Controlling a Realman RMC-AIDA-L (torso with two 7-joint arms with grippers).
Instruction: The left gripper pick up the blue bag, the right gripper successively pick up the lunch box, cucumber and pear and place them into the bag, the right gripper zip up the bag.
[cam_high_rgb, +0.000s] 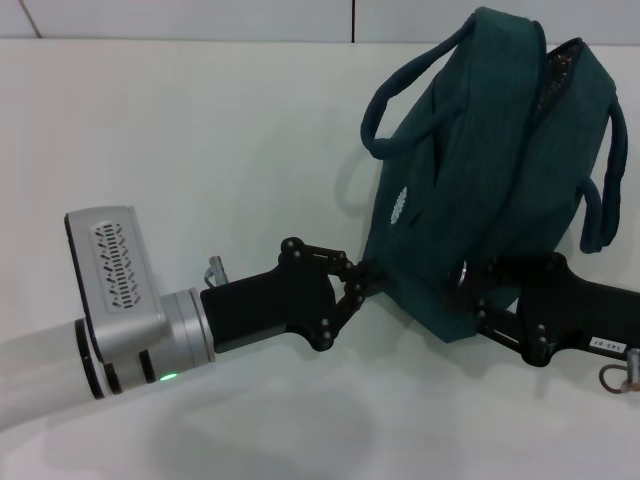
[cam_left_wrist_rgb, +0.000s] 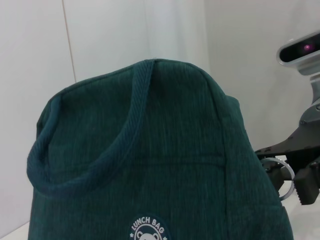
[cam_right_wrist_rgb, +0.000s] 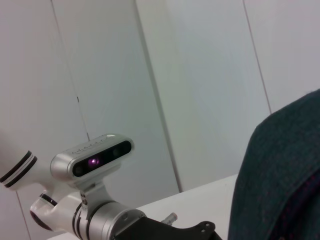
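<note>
We see the left gripper (cam_high_rgb: 362, 283) pinched closed on the lower edge of the bag (cam_high_rgb: 480, 180), at its 8 o'clock. The right gripper (cam_high_rgb: 462, 285) presses the bag's base at 6 o'clock; we cannot tell its opening. The bag leans on the table (cam_high_rgb: 200, 150), its handle (cam_high_rgb: 400, 95) drooping toward 10 o'clock.

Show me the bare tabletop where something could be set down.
Bare table lies beyond the left gripper, beside the bag, and along the near edge below both arms. It is crowded where both grippers, including the right gripper, meet the bag's lower end.
</note>
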